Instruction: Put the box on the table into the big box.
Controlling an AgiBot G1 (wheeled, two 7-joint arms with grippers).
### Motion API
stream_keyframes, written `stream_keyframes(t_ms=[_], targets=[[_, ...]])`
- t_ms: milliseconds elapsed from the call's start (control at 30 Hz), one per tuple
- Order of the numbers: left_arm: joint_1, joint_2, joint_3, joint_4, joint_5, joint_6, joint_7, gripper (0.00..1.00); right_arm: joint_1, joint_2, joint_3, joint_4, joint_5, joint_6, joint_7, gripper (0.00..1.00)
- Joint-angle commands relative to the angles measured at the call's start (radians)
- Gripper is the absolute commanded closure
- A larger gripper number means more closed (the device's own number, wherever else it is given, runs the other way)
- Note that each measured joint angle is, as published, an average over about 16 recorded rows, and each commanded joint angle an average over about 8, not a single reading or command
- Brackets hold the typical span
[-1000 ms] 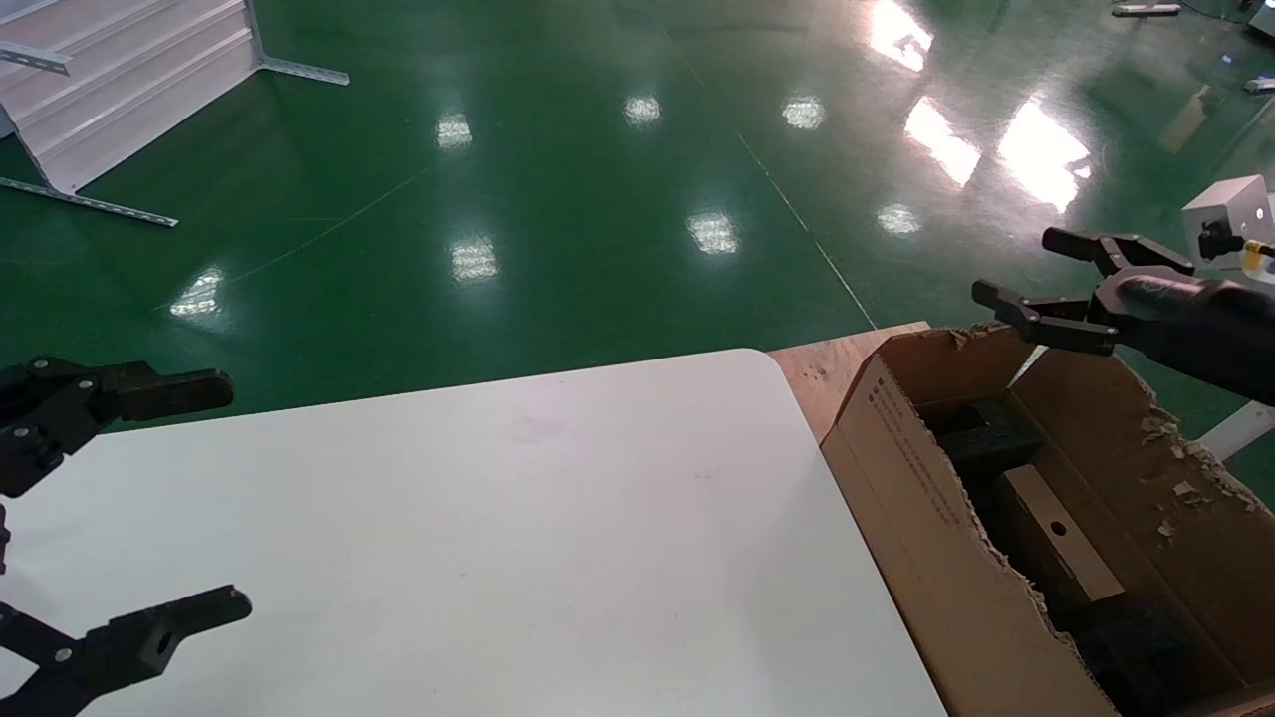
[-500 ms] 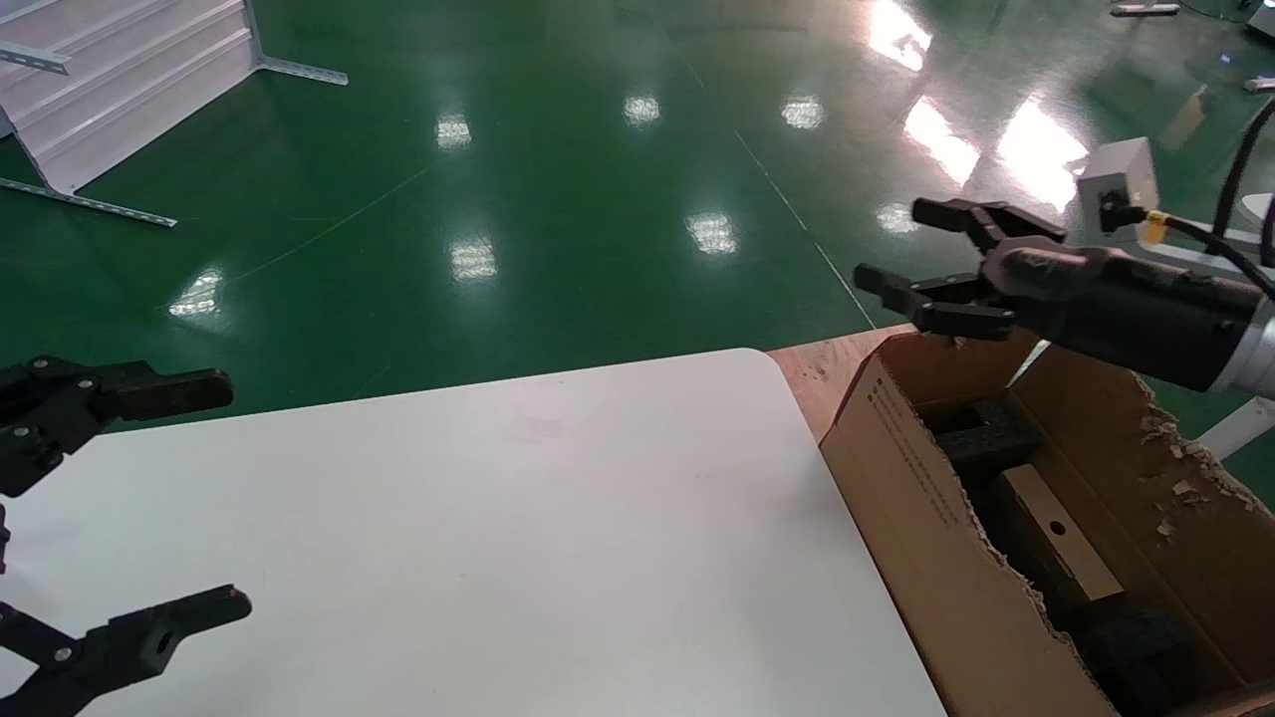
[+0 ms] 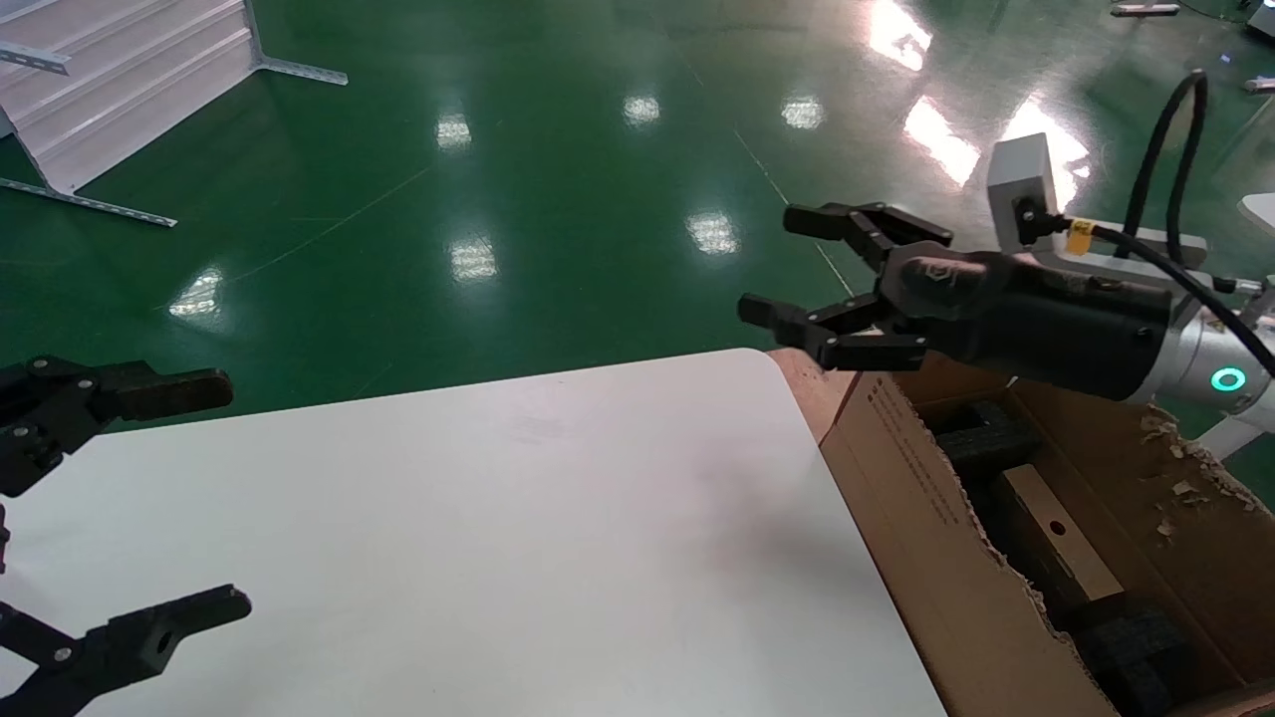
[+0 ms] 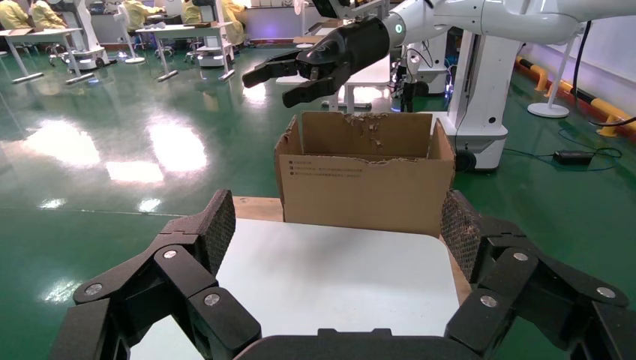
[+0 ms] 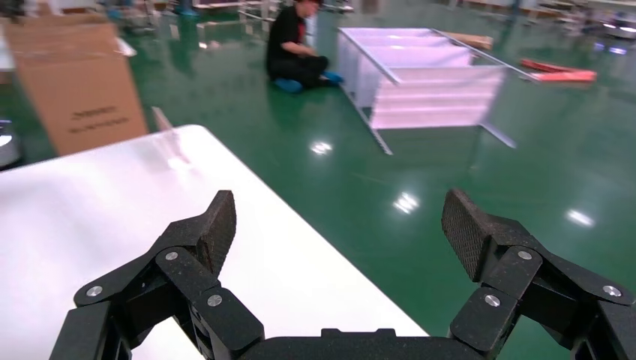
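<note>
Head view, the box point(image 3: 1054, 543): seen lying inside the big box point(image 3: 931, 558), brown top face up with its round dark hole visible, flanked by black foam blocks point(image 3: 986, 438) at either end.
Head view, the table point(image 3: 478, 558): no small box is seen on the white top; only a faint shadow is cast near the carton side.
Big box position: set just beside the table's right edge, resting on a wooden board point(image 3: 812, 383); ragged flap edges are shown along its near wall.
Right gripper point(image 3: 802, 274): held in the air above the table's far right corner and the carton's near corner, clear of the carton interior. Its fingers are spread wide and nothing is gripped. The right wrist view confirms both pads point(image 5: 217, 225) parted with only tabletop and green floor between them.
Left gripper point(image 3: 214, 498): parked over the table's left edge, fingers spread wide, nothing held. The left wrist view shows the carton's outer wall beyond the tabletop, with the other arm above it.
Done, as judged: placement of the box in the carton appears complete.
Left to do, as judged: no further box is visible for transfer; only withdrawal of the right arm to a rest pose appears to be outstanding.
</note>
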Motion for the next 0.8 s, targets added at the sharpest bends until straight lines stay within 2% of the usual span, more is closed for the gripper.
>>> stream_keyframes(t_ms=[33, 800], targets=[[0.0, 0.0, 0.0, 0.0, 0.0, 0.0, 0.0, 0.0, -0.008, -0.008, 0.014, 0.034, -0.005, -0.006, 0.016, 0.0], [0.0, 0.0, 0.0, 0.0, 0.0, 0.0, 0.0, 0.0, -0.098, -0.089, 0.16, 0.396, -0.053, -0.075, 0.183, 0.0]])
